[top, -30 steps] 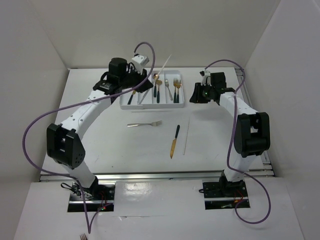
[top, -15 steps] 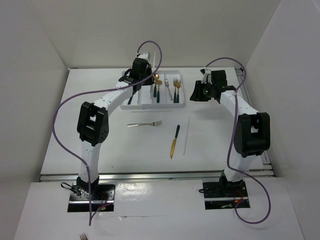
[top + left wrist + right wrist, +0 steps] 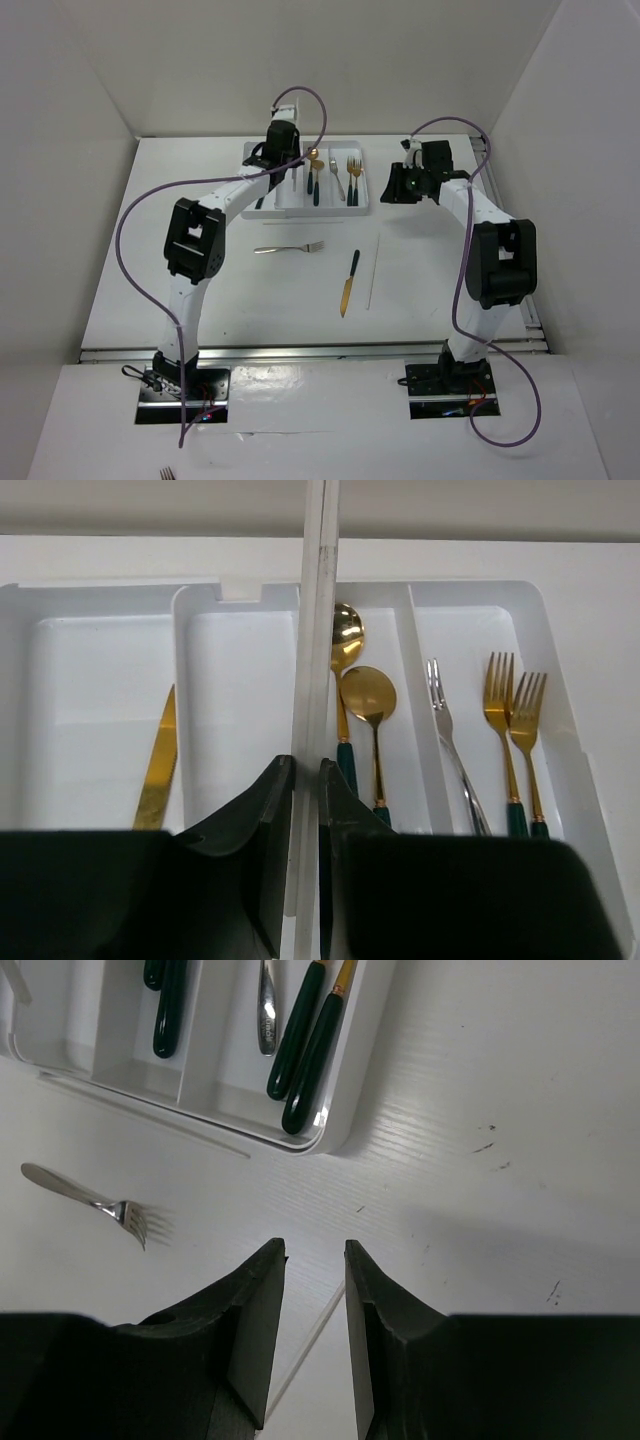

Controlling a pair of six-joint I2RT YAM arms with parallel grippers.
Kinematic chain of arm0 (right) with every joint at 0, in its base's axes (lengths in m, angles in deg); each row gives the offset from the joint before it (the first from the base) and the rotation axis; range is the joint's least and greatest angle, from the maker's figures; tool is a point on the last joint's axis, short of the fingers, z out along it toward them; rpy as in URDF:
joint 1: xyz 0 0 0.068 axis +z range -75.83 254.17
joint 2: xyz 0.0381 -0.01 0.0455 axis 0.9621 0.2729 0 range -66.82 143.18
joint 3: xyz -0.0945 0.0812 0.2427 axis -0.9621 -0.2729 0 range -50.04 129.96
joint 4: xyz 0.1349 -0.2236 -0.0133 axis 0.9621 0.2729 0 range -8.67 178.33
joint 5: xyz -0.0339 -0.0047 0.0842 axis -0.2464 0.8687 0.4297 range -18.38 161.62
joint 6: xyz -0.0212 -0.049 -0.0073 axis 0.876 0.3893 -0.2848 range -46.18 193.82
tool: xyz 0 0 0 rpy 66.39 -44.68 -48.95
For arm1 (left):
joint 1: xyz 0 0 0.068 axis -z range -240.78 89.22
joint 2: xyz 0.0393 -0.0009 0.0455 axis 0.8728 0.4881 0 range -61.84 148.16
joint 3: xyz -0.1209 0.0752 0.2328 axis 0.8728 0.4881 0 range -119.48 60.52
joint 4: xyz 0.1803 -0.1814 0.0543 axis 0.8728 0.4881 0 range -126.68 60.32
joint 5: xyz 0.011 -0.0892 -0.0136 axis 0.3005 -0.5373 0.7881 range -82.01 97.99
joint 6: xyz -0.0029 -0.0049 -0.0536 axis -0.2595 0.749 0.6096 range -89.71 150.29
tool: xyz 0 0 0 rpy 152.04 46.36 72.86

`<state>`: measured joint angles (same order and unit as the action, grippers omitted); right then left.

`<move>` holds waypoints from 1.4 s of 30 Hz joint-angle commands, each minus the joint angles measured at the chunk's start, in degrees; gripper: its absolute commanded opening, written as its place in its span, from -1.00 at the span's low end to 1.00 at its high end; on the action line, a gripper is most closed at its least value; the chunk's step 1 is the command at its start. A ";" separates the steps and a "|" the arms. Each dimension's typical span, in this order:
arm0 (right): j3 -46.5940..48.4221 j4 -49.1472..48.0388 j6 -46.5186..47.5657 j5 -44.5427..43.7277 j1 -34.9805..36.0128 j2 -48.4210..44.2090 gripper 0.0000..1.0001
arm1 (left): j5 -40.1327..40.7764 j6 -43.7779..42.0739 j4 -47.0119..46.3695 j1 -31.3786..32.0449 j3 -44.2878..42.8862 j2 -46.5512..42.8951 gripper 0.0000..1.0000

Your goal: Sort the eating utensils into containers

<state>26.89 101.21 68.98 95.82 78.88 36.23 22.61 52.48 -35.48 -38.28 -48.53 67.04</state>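
My left gripper hangs over the far side of the white tray and is shut on two thin pale sticks. The sticks run along the second compartment. In the left wrist view the tray holds a gold knife, two gold spoons, a silver fork and two gold forks. My right gripper is open and empty just right of the tray. In its wrist view the gripper is above a pale stick on the table.
On the table in front of the tray lie a silver fork, a gold knife with a teal handle and a pale stick. Another thin stick lies along the tray's near edge. White walls close in the table.
My left arm has swung right, from the tray's left end to over its far middle. The held sticks have turned to lie along the compartments. My right arm has not moved.
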 commanded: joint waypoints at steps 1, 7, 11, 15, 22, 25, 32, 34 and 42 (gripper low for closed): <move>3.23 0.51 -0.08 -0.39 -0.49 0.58 -0.24 | 2.18 -3.04 -5.41 -0.88 1.21 0.85 -1.00; 3.76 0.51 0.45 -0.39 -1.02 1.72 -0.24 | 2.79 -1.90 -4.18 -1.50 2.35 1.90 -1.00; 3.76 0.51 0.45 0.14 -1.54 1.72 -0.24 | 2.79 -0.84 -4.70 -1.50 4.11 1.90 -1.00; 3.76 1.04 0.45 0.67 -1.55 2.25 -0.24 | 2.26 0.21 -3.12 -1.50 4.64 2.43 -1.00; 3.76 1.04 0.97 0.67 -2.07 2.77 -0.24 | -0.89 1.27 0.30 -1.50 5.17 2.43 -1.00; 4.46 1.65 0.97 0.67 -2.07 3.30 -0.24 | -3.10 1.27 1.62 -1.50 5.70 1.91 -0.59; 4.99 1.65 0.45 1.19 -2.07 3.30 -0.22 | -5.11 2.33 3.12 -1.50 11.14 -2.40 0.22; 4.99 1.65 0.45 1.19 -2.07 3.30 -0.22 | -5.64 1.72 2.59 -1.50 13.33 -5.38 0.26; 3.14 -0.54 0.45 1.19 -2.07 0.15 -0.22 | -16.53 -12.23 5.99 -1.50 20.02 -21.46 0.10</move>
<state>29.34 102.76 69.20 96.30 77.21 39.49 12.55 48.88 -31.07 -39.64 -27.96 53.16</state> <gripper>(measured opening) 0.390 0.555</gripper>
